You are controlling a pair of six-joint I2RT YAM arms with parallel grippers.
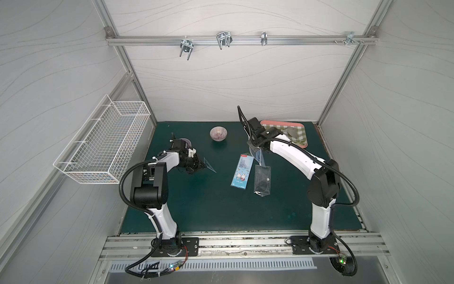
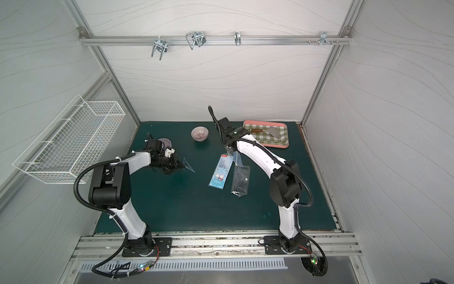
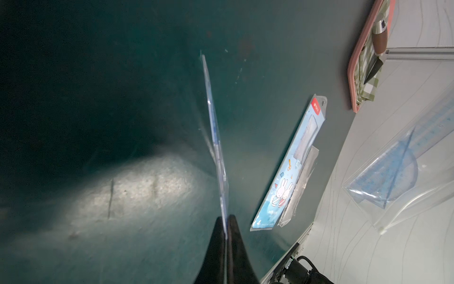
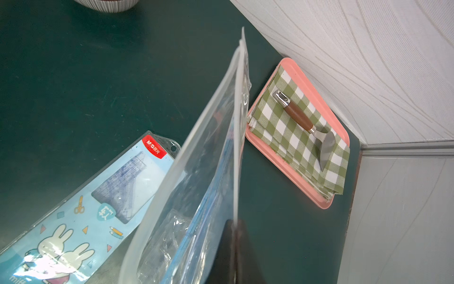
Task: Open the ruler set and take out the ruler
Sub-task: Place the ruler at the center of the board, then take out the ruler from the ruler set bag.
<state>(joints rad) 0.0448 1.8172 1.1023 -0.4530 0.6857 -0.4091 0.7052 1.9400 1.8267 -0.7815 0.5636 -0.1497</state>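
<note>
Spanning the cell floor, the green table [image 1: 208,209] carries a bunny-print card [image 1: 242,172] lying flat mid-table. Beside the card's far end the right gripper [image 4: 235,225] is clamped on the rim of a lifted clear pouch [image 4: 208,159] with blue rulers [image 3: 393,172] inside. Well to the left, the left gripper [image 3: 226,221] pinches a blue triangle ruler [image 3: 213,127] by one edge.

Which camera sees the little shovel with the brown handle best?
The right wrist view: the spatula lies whole and close on the checked cloth. Both top views show it tiny; the left wrist view glimpses it sideways, far off.
</note>
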